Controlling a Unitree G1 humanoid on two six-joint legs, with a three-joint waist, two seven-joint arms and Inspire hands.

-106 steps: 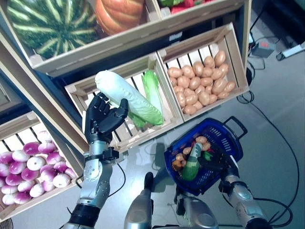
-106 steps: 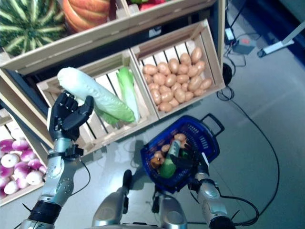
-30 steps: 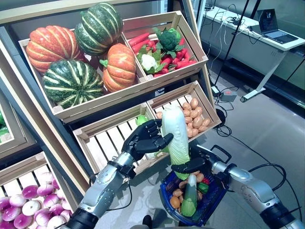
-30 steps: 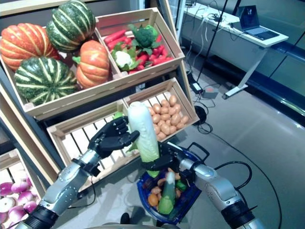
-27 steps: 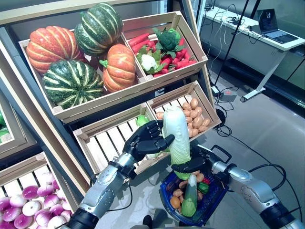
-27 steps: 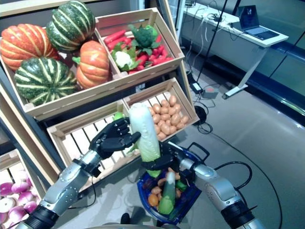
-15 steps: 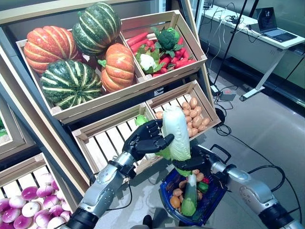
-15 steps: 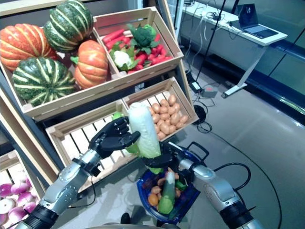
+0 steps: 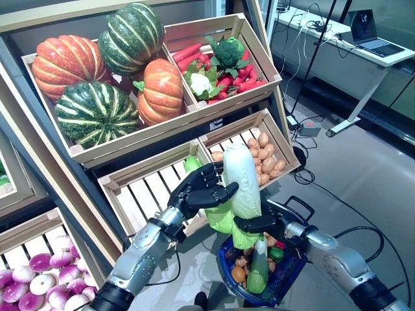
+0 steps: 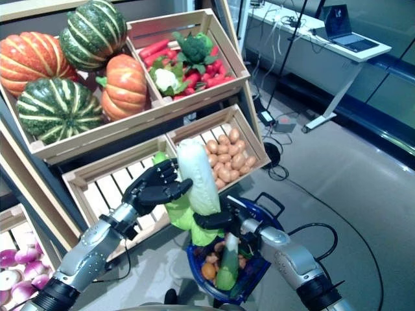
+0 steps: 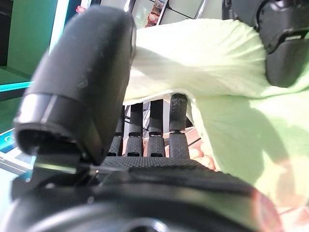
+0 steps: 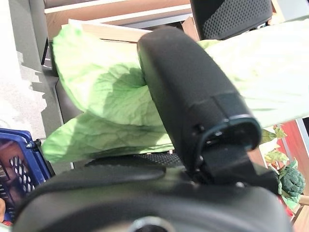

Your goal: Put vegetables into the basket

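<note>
Laptop (image 9: pixel 362 17) on desk (image 9: pixel 343 48)

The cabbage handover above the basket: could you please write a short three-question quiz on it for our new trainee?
1. True or false: the napa cabbage already lies inside the blue basket.
2. Which hand grips the cabbage's white upper part? A) left hand B) right hand C) neither
3. Fill in: the crate just behind the cabbage holds ____.

Key
1. False: it is held upright above the basket, leafy end down.
2. A; the right hand holds it lower, at the leafy end.
3. Potatoes.
</note>
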